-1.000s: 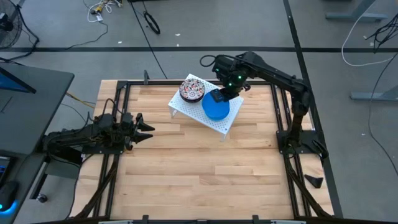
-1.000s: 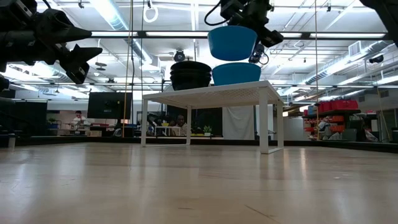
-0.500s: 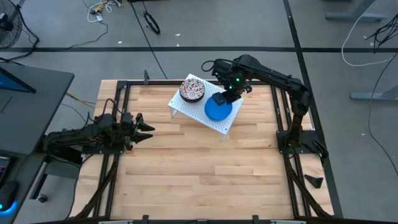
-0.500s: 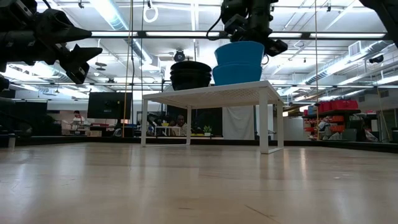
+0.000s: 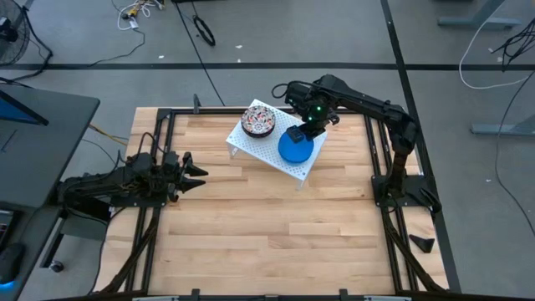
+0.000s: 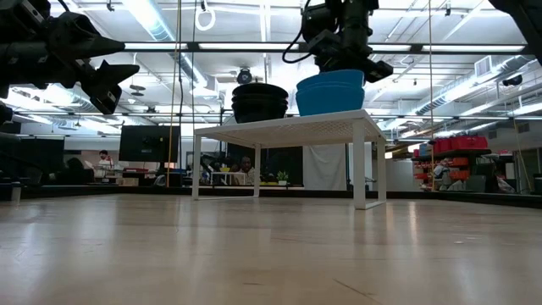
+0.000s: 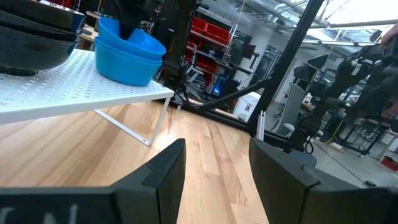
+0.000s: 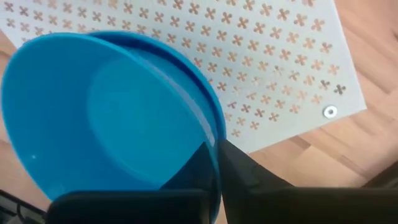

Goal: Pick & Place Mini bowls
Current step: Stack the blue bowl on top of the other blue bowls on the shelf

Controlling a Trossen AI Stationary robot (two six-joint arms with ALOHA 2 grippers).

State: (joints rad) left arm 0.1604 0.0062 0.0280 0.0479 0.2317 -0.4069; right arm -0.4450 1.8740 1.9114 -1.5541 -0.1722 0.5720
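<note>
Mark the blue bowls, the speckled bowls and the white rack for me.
blue bowls (image 5: 294,148): high view, inside of the top bowl.
speckled bowls (image 5: 258,121): high view, patterned inside of the top bowl.
white rack (image 6: 288,127): low view, front edge of its perforated top.

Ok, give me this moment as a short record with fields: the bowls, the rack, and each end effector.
blue bowls: stack on the white rack, top bowl nested in it
patterned bowls: stack on the same rack, beside the blue stack
right end effector: shut on the top blue bowl's rim
left end effector: open, waiting at the table's left side, holding nothing
</note>
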